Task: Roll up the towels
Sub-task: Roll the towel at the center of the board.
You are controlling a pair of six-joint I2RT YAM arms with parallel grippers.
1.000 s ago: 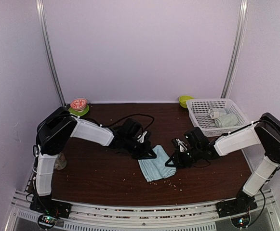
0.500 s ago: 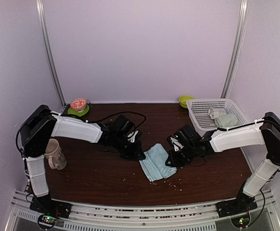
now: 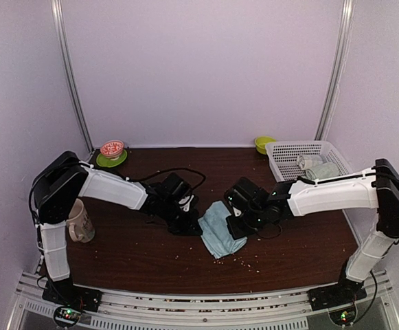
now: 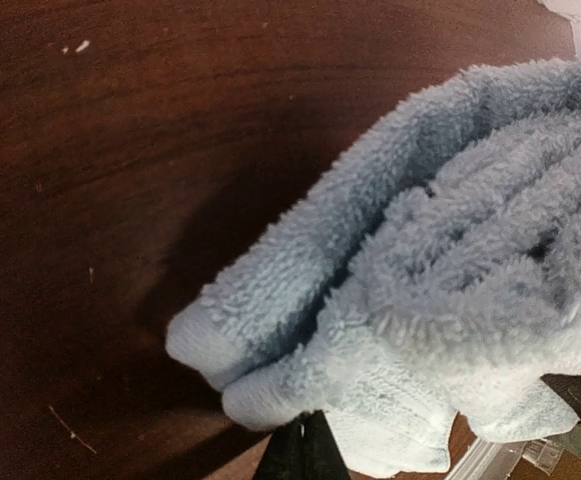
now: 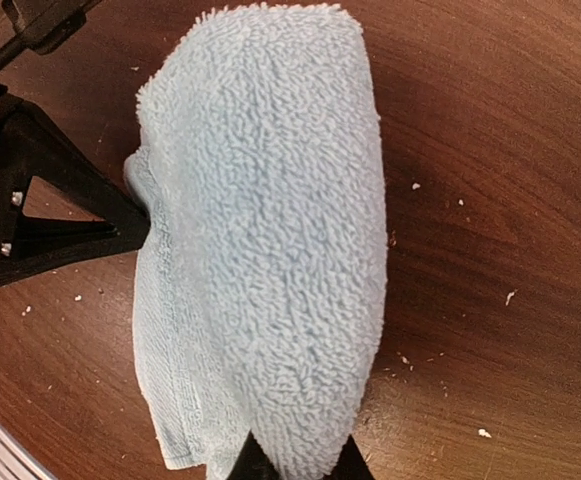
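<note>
The light blue towel [image 3: 218, 228] lies bunched mid-table, its right side folded over to the left. It fills the left wrist view [image 4: 450, 230] and the right wrist view [image 5: 270, 230]. My right gripper [image 3: 235, 230] is shut on the folded towel edge, with cloth between its fingertips [image 5: 295, 465]. My left gripper [image 3: 196, 227] is shut, its tips [image 4: 305, 445] touching the towel's left edge; it also shows in the right wrist view [image 5: 70, 230]. A pale sage-green towel [image 3: 323, 172] lies rolled in the basket.
A white basket [image 3: 281, 168] at the back right also holds a second pale roll [image 3: 309, 161]. A mug [image 3: 79, 220] stands by the left arm. A red bowl on a green plate [image 3: 112, 150] and a green bowl [image 3: 264, 143] sit at the back. Crumbs dot the table.
My right gripper has moved left, carrying the towel's right side over itself, so the towel looks narrower. My left gripper has drawn back left to the towel's edge. The mug has come into view.
</note>
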